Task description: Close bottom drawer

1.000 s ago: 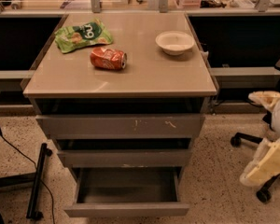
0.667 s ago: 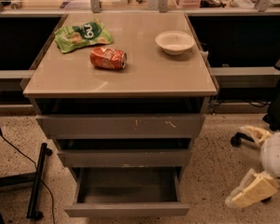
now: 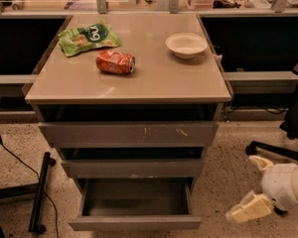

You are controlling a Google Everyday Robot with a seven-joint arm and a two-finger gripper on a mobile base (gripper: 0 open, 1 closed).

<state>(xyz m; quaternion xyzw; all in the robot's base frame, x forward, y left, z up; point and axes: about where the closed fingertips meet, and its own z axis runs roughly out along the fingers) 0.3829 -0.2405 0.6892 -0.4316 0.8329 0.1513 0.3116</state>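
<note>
The bottom drawer (image 3: 135, 222), the lowest of three grey cabinet drawers, is pulled well out toward me, showing its bare grey box interior. Its flat plain front runs along the lower edge of the camera view. My gripper (image 3: 242, 188) hangs low at the lower right, to the right of the drawer and apart from it. It is open, with one pale finger (image 3: 260, 162) above and the other finger (image 3: 248, 209) below, and nothing between them. The white wrist sits behind them at the right edge.
The middle drawer (image 3: 133, 167) and the scratched top drawer (image 3: 129, 133) stand slightly out. On the cabinet top (image 3: 154, 81) lie a green snack bag (image 3: 88, 36), a red can (image 3: 114, 62) and a white bowl (image 3: 186, 45). An office chair base (image 3: 275, 150) stands at right, a black stand (image 3: 38, 192) at left.
My gripper has dropped lower along the right side and moved a little left toward the cabinet. The drawers and the objects on top have not moved.
</note>
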